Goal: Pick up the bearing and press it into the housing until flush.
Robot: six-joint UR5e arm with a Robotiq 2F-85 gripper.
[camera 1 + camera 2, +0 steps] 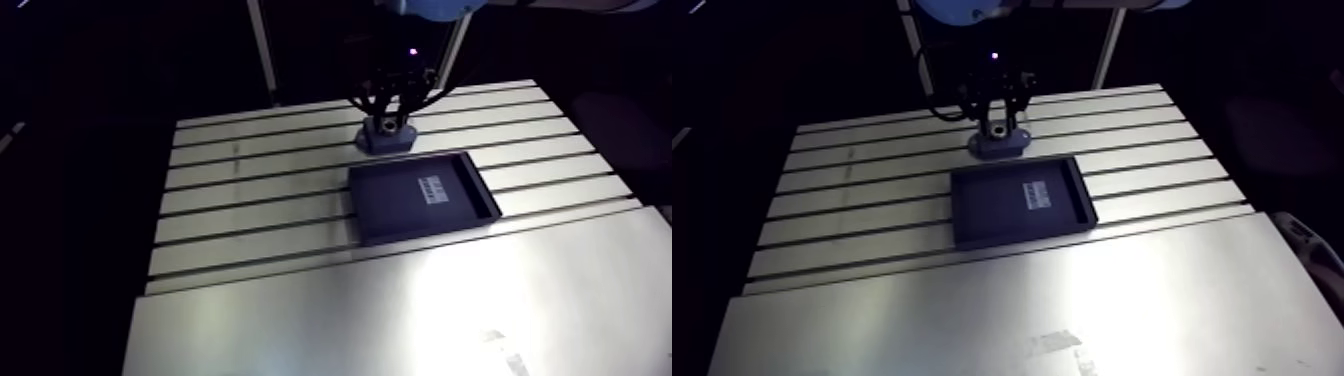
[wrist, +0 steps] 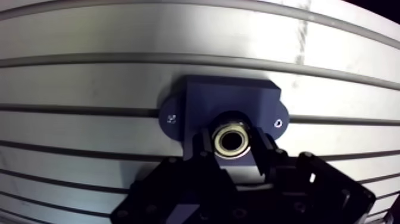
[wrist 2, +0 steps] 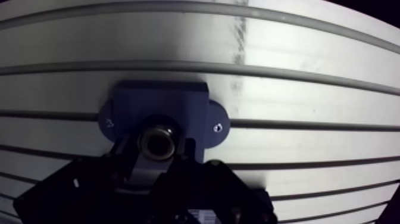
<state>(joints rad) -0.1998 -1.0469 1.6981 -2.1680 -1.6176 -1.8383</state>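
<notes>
Bearing (image 2: 231,142), a pale metal ring with a dark centre, is clamped between the jaws of the gripper (image 2: 231,144). One dark finger (image 2: 260,154) is pressed against each side of it. The ring is held with its axis pointing down, which is judged to keep it square to the bore for pressing. Directly beneath the jaws the dark blue housing (image 2: 232,98) is seen, and the bearing is placed at the mouth of its round bore. How deep it is seated, and whether it is flush, cannot be told from the wrist view. A mounting ear with a small hole (image 2: 278,123) is shown on either side of the jaws. The housing rests flat on the slotted aluminium table (image 2: 119,71). Further out, in the arm view, a shallow dark tray (image 1: 390,205) lies just beside the housing. Only a white printed label (image 1: 436,190) is seen in it.
</notes>
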